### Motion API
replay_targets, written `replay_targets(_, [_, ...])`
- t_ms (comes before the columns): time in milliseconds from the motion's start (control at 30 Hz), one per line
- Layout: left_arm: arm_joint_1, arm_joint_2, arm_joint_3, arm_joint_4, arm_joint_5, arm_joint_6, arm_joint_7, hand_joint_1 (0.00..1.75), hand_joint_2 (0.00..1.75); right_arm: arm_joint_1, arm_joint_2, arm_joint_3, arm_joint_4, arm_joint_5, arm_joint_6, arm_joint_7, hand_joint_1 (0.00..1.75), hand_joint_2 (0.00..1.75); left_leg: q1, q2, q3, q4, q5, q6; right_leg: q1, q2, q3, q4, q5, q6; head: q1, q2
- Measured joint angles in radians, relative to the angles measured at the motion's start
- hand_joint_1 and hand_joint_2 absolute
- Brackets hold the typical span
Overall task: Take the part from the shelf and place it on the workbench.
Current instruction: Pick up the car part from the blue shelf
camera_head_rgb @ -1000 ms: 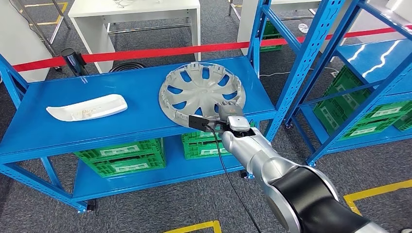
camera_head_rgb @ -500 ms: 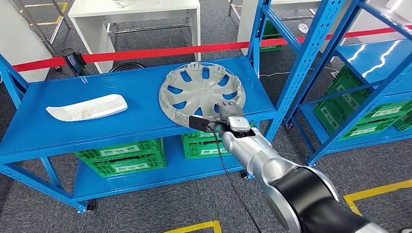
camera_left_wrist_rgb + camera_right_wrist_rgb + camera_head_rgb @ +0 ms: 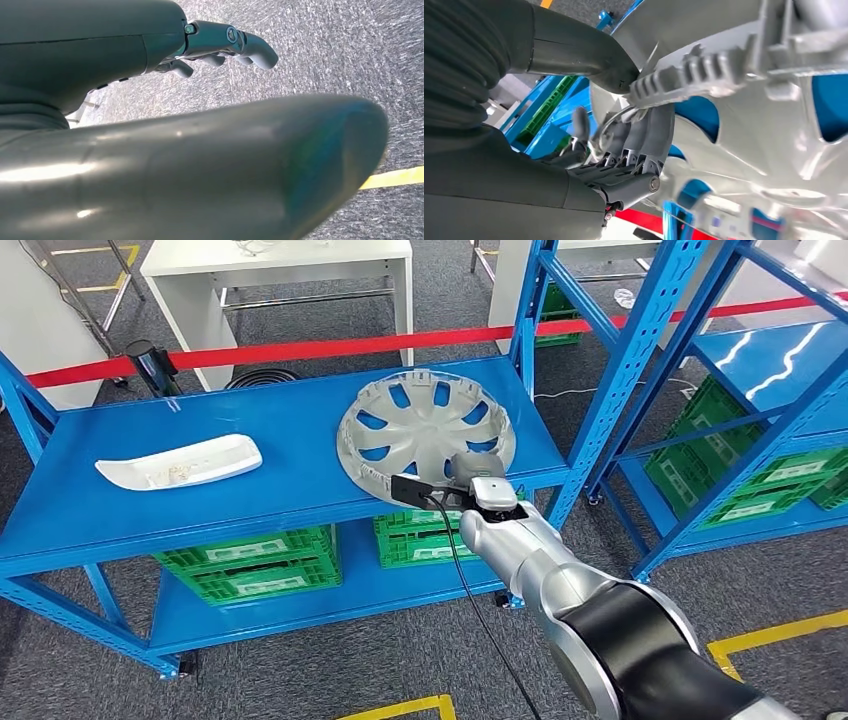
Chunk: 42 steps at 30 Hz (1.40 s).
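Since the earlier frame we see the hubcap (image 3: pixel 428 436) tipped up and shifted a little to the right, its near rim raised off the blue shelf (image 3: pixel 130 510); our right hand (image 3: pixel 470 472) has risen with it. Nearest to us, the silver right arm reaches in from below; its hand grips the hubcap's near rim, and in the right wrist view the thumb (image 3: pixel 589 55) lies on one face of the rim while the darker fingers (image 3: pixel 644 135) curl against the other (clamped on the part, then). Our left hand (image 3: pixel 220 47) hangs over grey carpet, fingers loosely bent and holding nothing. Further along the same shelf, well apart to the left, lies a white curved part (image 3: pixel 180 462); green crates (image 3: pixel 250 562) sit on the level below; beyond the shelf runs a red barrier tape (image 3: pixel 300 348), and behind it stands a white table (image 3: pixel 280 265).
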<state>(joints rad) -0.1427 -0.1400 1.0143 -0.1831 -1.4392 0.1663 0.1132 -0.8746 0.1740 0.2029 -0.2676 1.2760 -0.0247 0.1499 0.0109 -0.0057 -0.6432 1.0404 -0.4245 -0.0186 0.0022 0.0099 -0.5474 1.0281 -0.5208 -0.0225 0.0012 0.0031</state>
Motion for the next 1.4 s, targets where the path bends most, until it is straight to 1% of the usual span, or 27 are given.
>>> replay_targets(833, [0.000,0.000,0.000,0.000,0.002,0.000,-0.010,0.00,0.00,0.000,-0.001,0.000,0.000,0.001,0.002,-0.003,1.75,1.75,0.000,0.000,0.001,0.000,0.000,0.000,0.000,0.000,0.001,0.000,0.000,0.001,0.000,0.000])
replay_targets(1400, [0.000,0.000,0.000,0.000,-0.001,-0.007,-0.012,0.00,0.00,-0.001,-0.015,-0.004,0.000,-0.005,0.017,-0.009,1.75,1.75,0.000,-0.001,0.001,0.000,0.000,0.001,0.000,0.000,0.002,0.000,-0.001,0.001,0.000,0.000])
